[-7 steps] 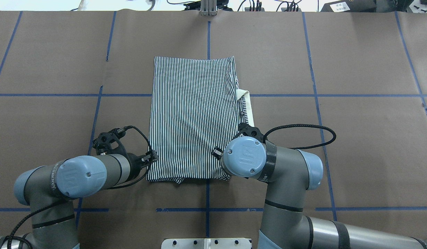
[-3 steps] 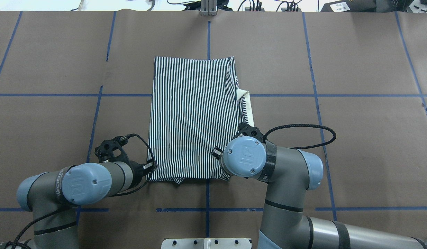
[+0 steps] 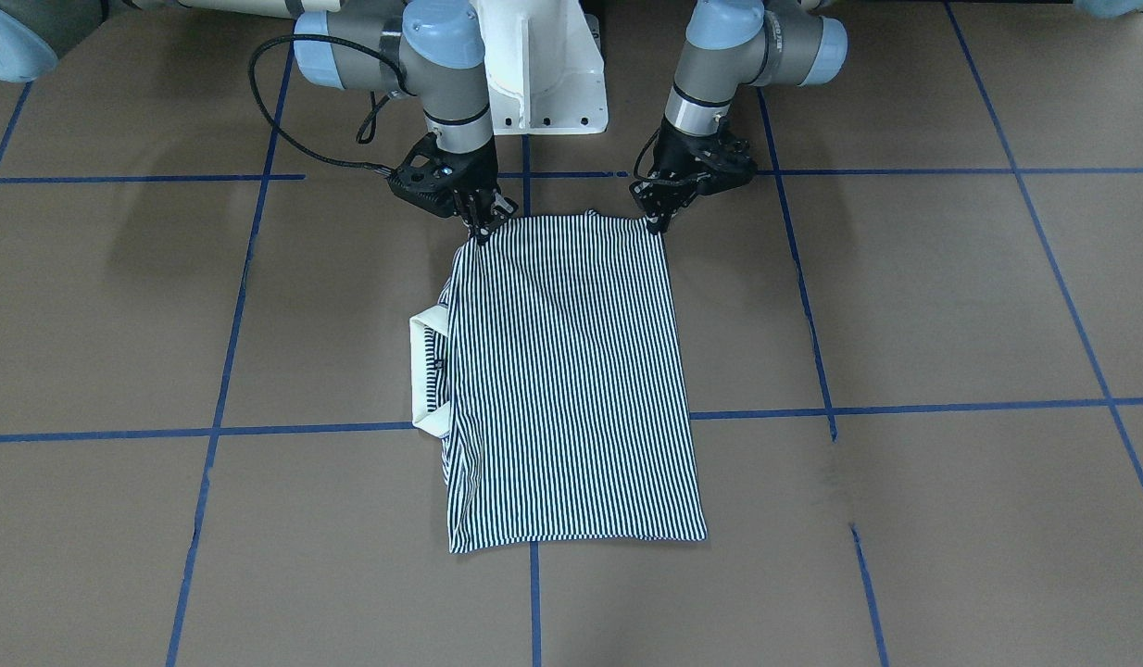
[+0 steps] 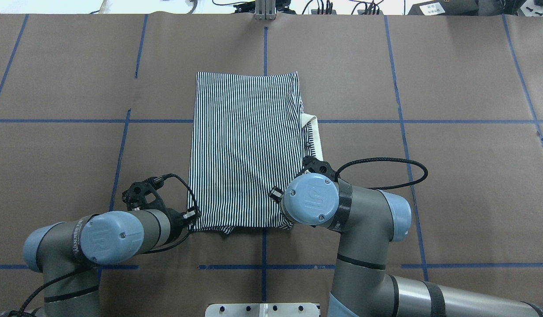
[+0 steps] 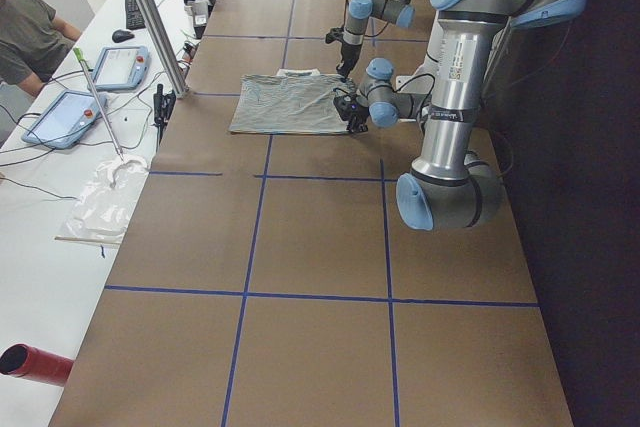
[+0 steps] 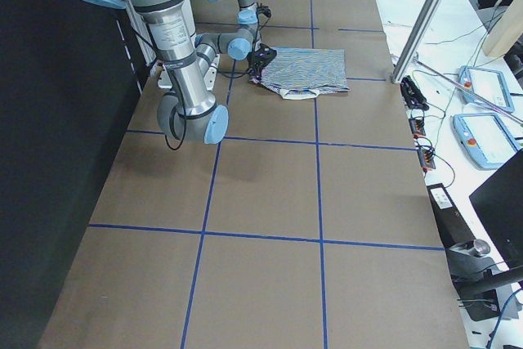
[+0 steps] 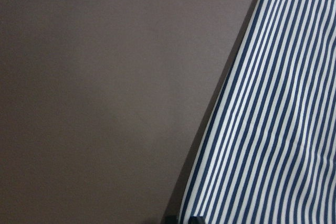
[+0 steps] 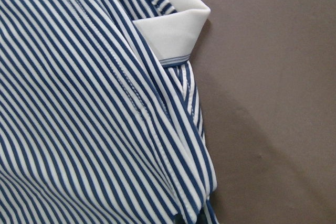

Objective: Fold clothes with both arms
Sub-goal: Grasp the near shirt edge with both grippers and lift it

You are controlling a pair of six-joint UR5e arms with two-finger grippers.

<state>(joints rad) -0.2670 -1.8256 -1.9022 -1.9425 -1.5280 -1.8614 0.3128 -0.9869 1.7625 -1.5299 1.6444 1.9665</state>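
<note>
The striped polo shirt (image 3: 571, 371) lies folded into a long rectangle at mid-table (image 4: 245, 149). Its cream collar (image 3: 425, 371) pokes out on my right side (image 4: 313, 130). My left gripper (image 3: 659, 220) sits at the shirt's near left corner (image 4: 195, 214), fingers still part open, closing on the hem edge. My right gripper (image 3: 483, 232) is pinched on the near right corner; in the overhead view its wrist hides the fingertips. The left wrist view shows the shirt's edge (image 7: 273, 129) and brown paper. The right wrist view shows stripes and the collar (image 8: 168, 35).
The brown paper-covered table (image 4: 452, 176) carries a grid of blue tape lines. The white pedestal base (image 3: 544, 65) stands at the near edge between the arms. A side bench holds tablets (image 5: 120, 67), and an aluminium post (image 5: 150, 17) stands at the far edge.
My left gripper has slid along the shirt's left edge toward me, down to the near corner. The right arm and the shirt's far end have not moved.
</note>
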